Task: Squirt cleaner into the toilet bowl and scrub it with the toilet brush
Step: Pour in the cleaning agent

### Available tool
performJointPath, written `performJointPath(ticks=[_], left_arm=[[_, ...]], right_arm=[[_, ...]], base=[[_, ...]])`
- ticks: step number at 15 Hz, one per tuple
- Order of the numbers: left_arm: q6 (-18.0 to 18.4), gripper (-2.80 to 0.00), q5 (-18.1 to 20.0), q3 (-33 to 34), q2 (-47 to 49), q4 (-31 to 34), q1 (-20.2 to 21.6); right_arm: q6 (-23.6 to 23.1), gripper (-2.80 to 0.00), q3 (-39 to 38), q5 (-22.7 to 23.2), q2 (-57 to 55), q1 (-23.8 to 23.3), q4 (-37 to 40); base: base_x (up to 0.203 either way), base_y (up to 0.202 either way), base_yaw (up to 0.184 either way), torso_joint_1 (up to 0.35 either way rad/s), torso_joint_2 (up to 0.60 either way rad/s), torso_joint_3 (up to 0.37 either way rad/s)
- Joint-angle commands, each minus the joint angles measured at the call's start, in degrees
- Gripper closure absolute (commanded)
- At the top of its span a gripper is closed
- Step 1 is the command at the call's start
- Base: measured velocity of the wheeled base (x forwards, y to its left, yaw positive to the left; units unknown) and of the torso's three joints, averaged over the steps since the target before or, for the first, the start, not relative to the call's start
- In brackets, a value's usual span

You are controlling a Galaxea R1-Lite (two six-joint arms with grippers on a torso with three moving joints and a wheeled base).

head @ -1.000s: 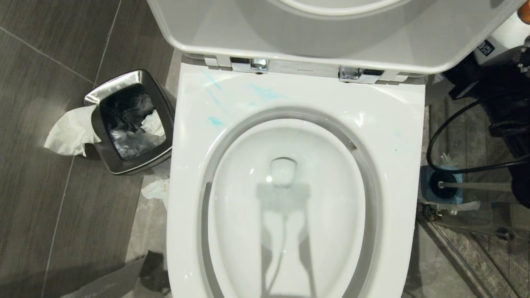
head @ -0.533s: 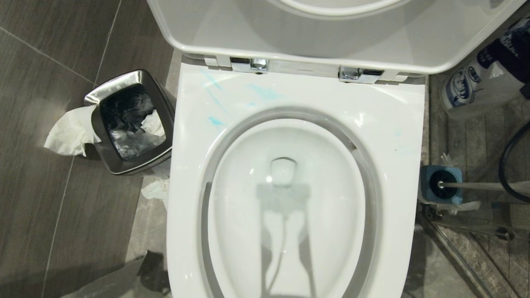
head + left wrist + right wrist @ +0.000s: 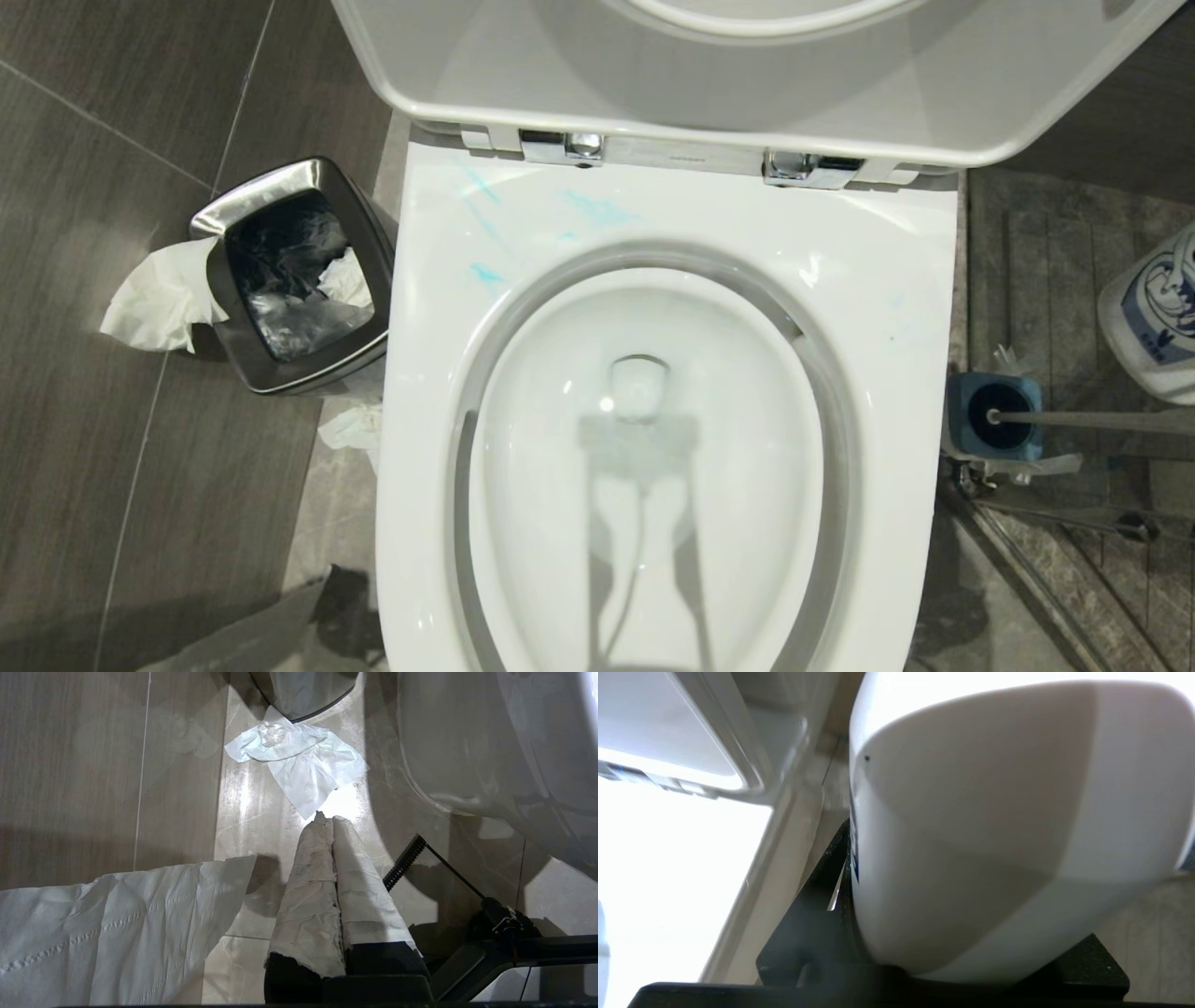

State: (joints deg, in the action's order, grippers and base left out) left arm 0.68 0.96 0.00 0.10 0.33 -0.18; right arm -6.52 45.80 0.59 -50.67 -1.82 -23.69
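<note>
A white bottle [image 3: 980, 830] was clamped between the jaws of the right gripper [image 3: 896, 961], likely for squirting; the left gripper [image 3: 332, 826] was pressed together, parked low beside the toilet bowl [image 3: 896, 280].

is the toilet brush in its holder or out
In. The toilet brush has its black head sunk in the blue holder on the floor right of the toilet bowl; its handle leans away to the right.

The toilet bowl [image 3: 644, 485] lies open from above, its lid [image 3: 747, 75] raised behind. On the left a steel bin [image 3: 294, 275] and tissues [image 3: 154, 299] crowd the floor; on the right a brush holder [image 3: 994, 415] and a white bottle [image 3: 1153, 317] narrow the gap.
</note>
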Motion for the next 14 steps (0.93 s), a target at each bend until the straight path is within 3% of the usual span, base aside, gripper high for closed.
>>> performJointPath(ticks=[1, 6, 14], left_arm=[[0.0, 0.00, 0.0, 0.1, 0.0, 0.0, 0.0], [0.0, 0.00, 0.0, 0.1, 0.0, 0.0, 0.0], [0.0, 0.00, 0.0, 0.1, 0.0, 0.0, 0.0]], right_arm=[[-0.1, 0.00, 0.0, -0.4, 3.8, 0.0, 0.9], [-0.8, 0.00, -2.0, -0.1, 5.6, 0.0, 0.6], [-5.7, 0.00, -6.9, -0.2, 11.0, 0.0, 0.7]], base=[[0.000, 0.000, 0.000, 0.000, 0.00, 0.000], [0.000, 0.000, 0.000, 0.000, 0.00, 0.000], [0.000, 0.000, 0.000, 0.000, 0.00, 0.000]])
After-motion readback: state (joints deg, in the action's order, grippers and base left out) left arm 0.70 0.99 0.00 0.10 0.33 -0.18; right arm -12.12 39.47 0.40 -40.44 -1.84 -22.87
